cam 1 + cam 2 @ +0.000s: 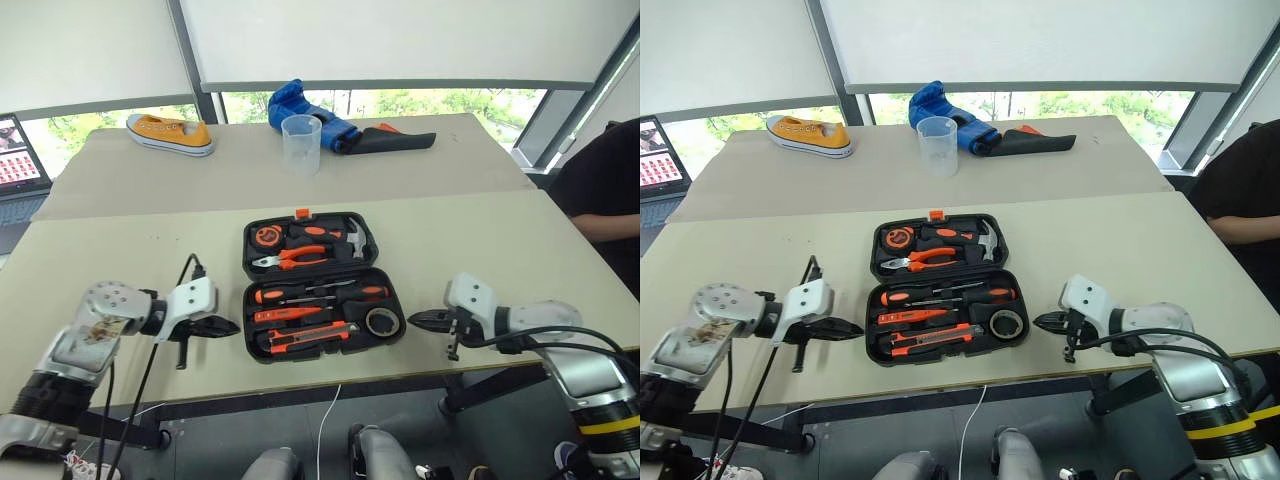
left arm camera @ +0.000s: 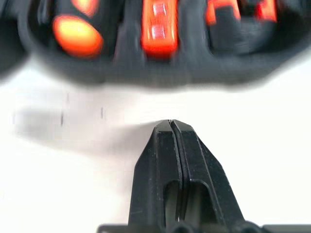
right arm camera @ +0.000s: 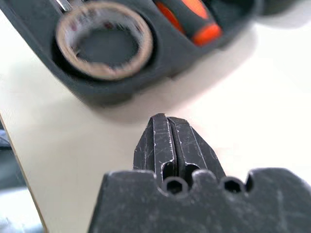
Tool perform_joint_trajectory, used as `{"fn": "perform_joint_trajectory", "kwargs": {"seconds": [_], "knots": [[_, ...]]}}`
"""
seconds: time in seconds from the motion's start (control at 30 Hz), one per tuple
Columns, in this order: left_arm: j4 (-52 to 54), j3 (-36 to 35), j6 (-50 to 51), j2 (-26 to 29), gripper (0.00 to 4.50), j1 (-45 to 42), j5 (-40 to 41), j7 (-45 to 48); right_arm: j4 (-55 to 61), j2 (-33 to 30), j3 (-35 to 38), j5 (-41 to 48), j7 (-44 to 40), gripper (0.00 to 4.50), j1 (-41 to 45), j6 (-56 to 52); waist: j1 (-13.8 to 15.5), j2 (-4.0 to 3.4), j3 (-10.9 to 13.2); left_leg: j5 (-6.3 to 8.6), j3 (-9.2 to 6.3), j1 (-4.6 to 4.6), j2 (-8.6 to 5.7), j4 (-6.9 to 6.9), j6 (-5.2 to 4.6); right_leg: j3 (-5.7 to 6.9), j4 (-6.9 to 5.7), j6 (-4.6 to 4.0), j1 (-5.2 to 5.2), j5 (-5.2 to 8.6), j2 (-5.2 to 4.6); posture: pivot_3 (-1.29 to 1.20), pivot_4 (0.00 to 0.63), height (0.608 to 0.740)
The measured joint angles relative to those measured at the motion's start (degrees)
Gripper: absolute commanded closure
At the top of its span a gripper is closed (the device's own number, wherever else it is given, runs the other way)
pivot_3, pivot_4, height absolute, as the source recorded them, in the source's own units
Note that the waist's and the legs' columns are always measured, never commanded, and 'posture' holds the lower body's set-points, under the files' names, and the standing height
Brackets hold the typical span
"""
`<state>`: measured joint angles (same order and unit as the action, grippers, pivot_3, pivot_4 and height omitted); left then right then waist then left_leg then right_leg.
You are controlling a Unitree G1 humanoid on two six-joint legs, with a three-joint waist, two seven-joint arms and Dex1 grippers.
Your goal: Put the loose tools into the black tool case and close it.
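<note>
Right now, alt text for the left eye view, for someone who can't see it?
An open black tool case lies on a beige table with all tools seated in its recesses. The left gripper and right gripper flank it, jaws shut and holding nothing. Behind it stand a clear cup and a yellow shoe.

Tool case (image 2: 160, 68) sharp, fully in frame in the left eye view

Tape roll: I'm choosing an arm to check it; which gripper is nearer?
Right. The right gripper sits just beside the tape roll; the left gripper is across the case.
</note>
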<state>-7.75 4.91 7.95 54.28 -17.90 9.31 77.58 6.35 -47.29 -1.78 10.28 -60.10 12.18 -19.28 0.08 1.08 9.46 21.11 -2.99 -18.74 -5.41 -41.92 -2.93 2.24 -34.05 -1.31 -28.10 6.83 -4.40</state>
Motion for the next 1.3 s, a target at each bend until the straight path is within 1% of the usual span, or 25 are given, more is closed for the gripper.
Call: {"fn": "perform_joint_trajectory", "kwargs": {"seconds": [0.07,0.1,0.13,0.17,0.3,0.33,0.37,0.4,0.47,0.5,0.53,0.57,0.6,0.67,0.77,0.83,0.9,0.93,1.1,1.13,1.17,1.2,1.23,1.27,1.3], "knots": [[-2.3,-1.0,0.2,0.6,4.45,-0.3,0.0,0.0,-1.3,-0.8,0.8,0.1,-0.4,4.5,0.0,0.2,0.0,0.0,0.0,0.0,0.05,0.03,0.0,0.0,0.0,-0.01,0.0,0.0,0.02,0.0,0.0,0.0,0.15,0.724],[-3.3,-1.1,0.9,0.6,4.21,-0.8,0.0,-0.2,-1.9,-0.9,1.2,0.2,-0.7,4.21,0.1,0.1,0.0,0.0,0.0,0.0,0.06,0.05,0.0,0.0,0.0,-0.01,-0.01,0.0,0.05,0.0,0.0,0.0,0.15,0.724],[-5.8,-1.2,4.4,-0.2,3.94,-3.3,0.3,-1.2,-3.3,-1.0,1.5,0.8,-1.0,3.91,1.2,-0.4,0.0,0.01,0.0,0.0,0.06,0.06,0.0,-0.02,-0.01,0.01,0.0,-0.02,0.09,-0.02,0.01,0.0,0.15,0.724],[-7.7,-1.5,7.6,-1.2,3.77,-5.6,0.4,-2.5,-4.3,-0.7,1.5,1.5,-1.0,3.73,2.7,-1.5,0.0,0.02,0.0,-0.01,0.09,0.05,0.0,-0.03,-0.01,0.01,0.0,-0.04,0.1,-0.04,0.0,0.0,0.15,0.724],[-13.5,-3.0,22.6,-6.0,2.28,-16.6,3.4,-7.1,-8.2,3.7,1.6,4.5,0.7,2.32,13.6,-8.1,0.0,0.07,0.0,-0.01,0.1,0.02,0.01,-0.11,-0.02,-0.02,0.0,-0.11,0.16,-0.17,-0.02,0.0,0.15,0.724],[-14.9,-3.4,26.5,-7.1,2.06,-19.1,4.4,-7.8,-9.9,5.3,1.6,4.8,1.6,2.1,16.6,-10.2,0.0,0.08,0.0,-0.01,0.09,0.03,0.03,-0.12,-0.02,-0.04,-0.02,-0.13,0.16,-0.18,-0.02,0.0,0.15,0.724],[-16.5,-3.7,30.1,-8.2,1.65,-21.7,5.0,-8.8,-12.2,7.4,1.6,5.1,2.8,1.71,20.0,-12.5,-0.1,0.08,0.0,-0.01,0.08,-0.01,0.04,-0.15,-0.02,-0.06,-0.01,-0.14,0.14,-0.19,-0.01,0.0,0.15,0.724],[-17.5,-3.7,32.0,-9.0,1.24,-23.3,5.4,-9.4,-13.7,8.5,1.6,5.5,3.6,1.33,22.1,-13.8,-0.2,0.08,0.0,-0.02,0.08,-0.1,0.04,-0.16,-0.02,-0.07,-0.03,-0.15,0.05,-0.2,-0.01,0.0,0.15,0.724],[-21.5,-4.1,36.9,-11.5,0.64,-28.3,6.0,-12.1,-19.3,12.3,1.5,6.1,6.1,0.66,28.8,-18.5,-0.5,0.07,0.0,-0.02,0.0,-0.27,0.07,-0.24,-0.02,-0.09,-0.14,-0.18,-0.02,-0.21,-0.01,0.0,0.15,0.724],[-23.7,-4.2,38.5,-13.0,0.54,-30.7,6.0,-14.0,-21.9,13.9,1.3,6.1,7.5,0.31,31.9,-20.3,-0.7,0.06,0.0,-0.02,-0.06,-0.44,0.07,-0.3,-0.02,-0.04,-0.13,-0.18,-0.17,-0.23,-0.01,0.0,0.15,0.724],[-25.1,-4.2,39.1,-13.9,0.54,-31.9,6.0,-15.1,-23.2,14.8,1.0,6.0,8.2,0.08,33.5,-21.1,-0.8,0.06,0.0,-0.02,-0.07,-0.47,0.06,-0.34,-0.02,-0.02,-0.13,-0.18,-0.2,-0.23,-0.01,0.0,0.15,0.724],[-27.9,-4.8,40.1,-15.5,0.54,-34.1,6.1,-16.8,-26.4,16.5,0.4,5.6,9.5,0.08,36.6,-22.6,-0.9,0.06,0.0,-0.02,-0.08,-0.49,0.05,-0.38,-0.02,0.01,-0.1,-0.17,-0.19,-0.24,0.0,0.0,0.15,0.724],[-29.3,-4.9,40.7,-16.4,0.54,-35.2,6.1,-17.7,-28.0,17.3,0.0,5.5,10.2,0.08,38.0,-23.2,-1.0,0.06,0.0,-0.02,-0.12,-0.51,0.04,-0.36,-0.02,0.04,-0.07,-0.17,-0.2,-0.24,-0.01,0.0,0.15,0.724],[-34.5,-5.1,40.2,-18.3,0.54,-38.0,5.9,-19.9,-34.7,19.2,-1.5,3.5,12.0,0.08,41.9,-23.9,-1.0,0.06,0.0,-0.02,-0.16,-0.51,-0.01,-0.33,-0.02,0.11,-0.05,-0.17,-0.22,-0.23,-0.02,0.0,0.15,0.724],[-38.3,-5.1,37.7,-19.9,0.54,-38.8,4.5,-21.6,-43.3,21.1,-1.8,1.9,14.6,0.08,44.7,-23.7,-1.1,0.05,0.0,-0.01,-0.16,-0.52,-0.04,-0.33,-0.01,0.12,-0.04,-0.17,-0.23,-0.23,-0.05,0.0,0.15,0.724],[-40.4,-5.0,36.3,-21.4,1.09,-38.9,4.0,-22.5,-49.4,23.0,-0.6,1.8,16.6,0.0,46.6,-23.3,-1.3,0.05,0.0,-0.01,-0.16,-0.53,-0.05,-0.38,0.0,0.11,-0.05,-0.17,-0.23,-0.24,-0.07,0.0,0.15,0.724],[-41.0,-4.9,35.8,-22.1,1.54,-39.3,3.7,-22.7,-53.1,23.8,0.0,1.7,17.3,0.53,48.3,-22.2,-1.5,0.05,0.0,-0.02,-0.16,-0.55,-0.04,-0.4,0.0,0.11,-0.06,-0.18,-0.23,-0.24,-0.11,0.0,0.15,0.724],[-41.4,-4.9,35.8,-21.9,2.02,-39.7,3.4,-22.8,-54.6,23.9,0.3,1.7,17.5,0.72,49.3,-21.7,-1.7,0.05,0.0,-0.02,-0.17,-0.54,-0.04,-0.43,0.0,0.1,-0.09,-0.18,-0.23,-0.24,-0.13,0.0,0.15,0.724],[-41.4,-5.3,35.2,-20.9,3.32,-39.9,3.1,-22.1,-58.8,25.4,1.2,1.6,18.5,2.39,51.5,-19.4,-1.7,0.03,0.0,-0.01,-0.21,-0.52,-0.04,-0.47,0.0,0.08,-0.16,-0.16,-0.19,-0.26,-0.17,0.0,0.15,0.724],[-41.3,-5.3,34.8,-20.8,3.73,-39.9,3.0,-22.0,-59.5,25.8,1.4,1.6,18.9,2.83,51.7,-19.1,-1.7,0.02,0.0,-0.01,-0.21,-0.51,-0.04,-0.47,0.0,0.08,-0.16,-0.16,-0.19,-0.26,-0.18,0.0,0.15,0.724],[-41.0,-5.3,34.7,-20.6,4.04,-39.9,2.8,-21.7,-60.5,26.4,2.3,1.7,19.3,3.14,51.9,-18.3,-1.6,-0.01,-0.1,-0.01,-0.21,-0.51,-0.05,-0.47,0.0,0.08,-0.19,-0.15,-0.19,-0.27,-0.21,0.0,0.15,0.724],[-40.9,-5.3,34.8,-20.6,4.34,-39.9,2.8,-21.7,-61.0,26.5,2.5,1.7,19.4,3.31,52.2,-18.2,-1.6,-0.01,-0.1,-0.01,-0.21,-0.51,-0.05,-0.48,0.0,0.08,-0.19,-0.15,-0.19,-0.27,-0.21,0.0,0.15,0.724],[-40.9,-5.3,34.9,-20.6,4.5,-39.9,2.8,-21.6,-61.4,26.5,2.7,1.7,19.5,3.79,52.5,-18.1,-1.5,-0.01,-0.1,-0.01,-0.21,-0.51,-0.05,-0.49,0.0,0.09,-0.21,-0.14,-0.19,-0.27,-0.21,0.0,0.15,0.724],[-40.9,-5.3,34.9,-20.6,4.5,-39.9,2.8,-21.5,-61.7,26.5,2.8,1.7,19.5,4.03,52.8,-18.0,-1.5,-0.02,-0.1,-0.01,-0.22,-0.51,-0.05,-0.5,0.0,0.1,-0.21,-0.14,-0.19,-0.27,-0.21,0.0,0.15,0.724],[-40.8,-5.4,34.9,-20.6,4.5,-39.9,2.8,-21.5,-61.8,26.5,3.1,1.7,19.4,4.37,52.9,-17.8,-1.5,-0.02,-0.1,-0.01,-0.23,-0.5,-0.05,-0.5,0.0,0.1,-0.21,-0.14,-0.18,-0.27,-0.2,0.0,0.15,0.724]]}}
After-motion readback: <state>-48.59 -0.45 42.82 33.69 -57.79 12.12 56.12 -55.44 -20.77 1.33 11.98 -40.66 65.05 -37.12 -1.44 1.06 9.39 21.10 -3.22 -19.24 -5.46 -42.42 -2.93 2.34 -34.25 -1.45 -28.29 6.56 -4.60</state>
